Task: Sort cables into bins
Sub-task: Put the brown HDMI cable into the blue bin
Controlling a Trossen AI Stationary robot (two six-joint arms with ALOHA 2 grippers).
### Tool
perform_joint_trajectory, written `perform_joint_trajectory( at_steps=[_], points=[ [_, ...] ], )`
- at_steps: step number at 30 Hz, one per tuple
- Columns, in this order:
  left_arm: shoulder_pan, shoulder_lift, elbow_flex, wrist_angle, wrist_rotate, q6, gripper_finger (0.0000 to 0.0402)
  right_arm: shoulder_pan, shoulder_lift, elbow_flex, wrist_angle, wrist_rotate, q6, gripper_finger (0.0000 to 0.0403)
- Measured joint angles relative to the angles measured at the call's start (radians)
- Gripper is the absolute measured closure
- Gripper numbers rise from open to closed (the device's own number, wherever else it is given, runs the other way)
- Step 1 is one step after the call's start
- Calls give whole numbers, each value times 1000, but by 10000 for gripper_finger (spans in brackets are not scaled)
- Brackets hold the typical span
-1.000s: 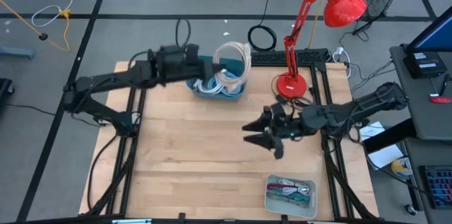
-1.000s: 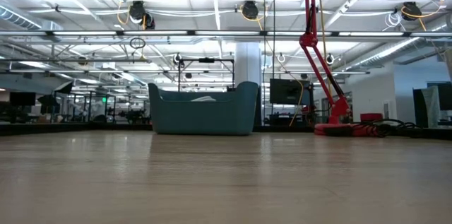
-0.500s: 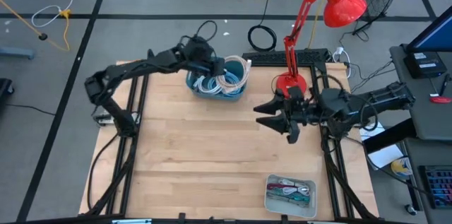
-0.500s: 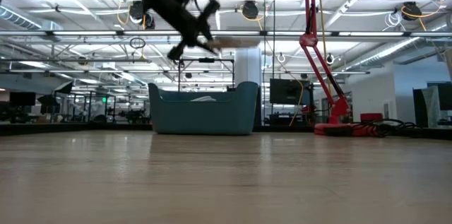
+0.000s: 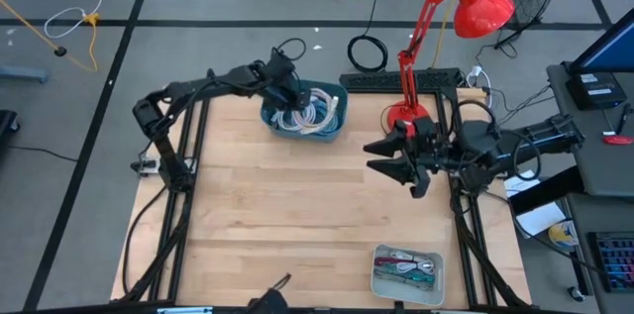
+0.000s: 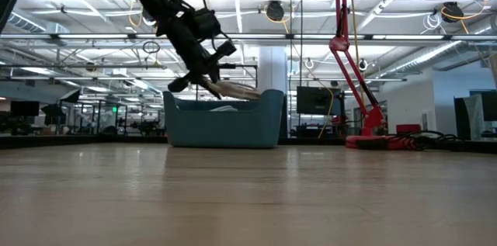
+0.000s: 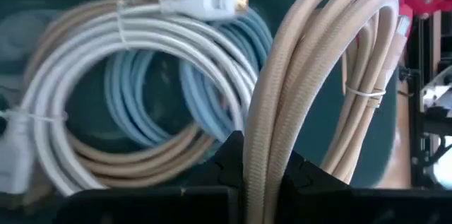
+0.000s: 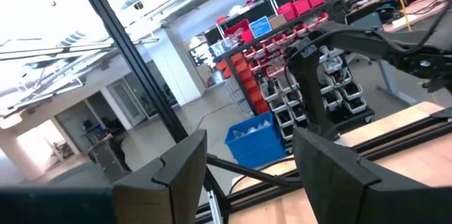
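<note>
My left gripper (image 5: 288, 97) reaches slanting down over the dark teal bin (image 5: 337, 134) at the table's far side. It is shut on a beige cable coil (image 7: 318, 75). In the low view the coil (image 6: 237, 89) sticks out level with the bin's rim (image 6: 221, 126). Inside the bin lie a white coil (image 7: 78, 104), a light blue coil (image 7: 176, 90) and another beige coil (image 7: 134, 171). The pale grey bin (image 5: 378, 279) at the near right holds short maroon, teal and grey pieces. My right gripper (image 5: 372, 157) hangs open above the table's right middle and holds nothing. My left gripper pinches several strands of the beige coil on one side of its loop (image 7: 263, 157) between its two fingers. The fingers slant down from the table's left and lie across the strands. The coil sticks out ahead of the fingers over the bin; whether it touches the cables below, I cannot tell.
A red desk lamp (image 5: 436, 37) stands with its base (image 5: 407, 118) on the far right of the table, between the teal bin and my right arm. A black coiled cord (image 5: 368, 53) lies on the floor beyond the far edge. The wooden top in the middle is bare.
My left gripper has moved slightly toward the table's left over the teal bin, sunk and tipped steeply downward, staying shut on the beige coil. The coil has come down from high above to the bin's rim. My right gripper has drawn back toward the far right.
</note>
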Motion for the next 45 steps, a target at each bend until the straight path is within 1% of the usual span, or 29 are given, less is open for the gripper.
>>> perform_joint_trajectory(
  at_steps=[6, 10, 16, 23, 29, 31, 34, 37, 40, 45],
  points=[
    [31, 1, -6, 8, 15, 19, 377, 1, 3, 0, 0, 1, -4, 202],
    [26, 1, -6, 31, 30, 15, 377, -8, 6, 0, 1, 4, -7, 202],
    [3, 2, -6, 29, 24, 12, 377, -9, 13, 0, -3, 21, -7, 202],
    [-31, 81, -6, 74, 52, -8, 377, -9, 15, 0, -6, 23, -7, 202],
    [-47, 110, -5, 86, 13, -21, 377, -7, 15, 0, -15, 23, 6, 202],
    [-48, 110, -5, 92, -11, -27, 365, -5, 15, 0, -21, 23, 15, 202],
    [-47, 107, -5, 102, -36, -28, 330, -2, 15, 0, -24, 23, 23, 202],
    [-42, 106, 2, 102, -59, -35, 307, -1, 15, 0, -25, 23, 22, 202],
    [-38, 106, 8, 100, -59, -35, 299, -1, 15, 0, -25, 23, 20, 202],
    [-25, 106, 10, 100, -57, -42, 295, -1, 15, 0, -29, 23, 18, 202]
  ],
)
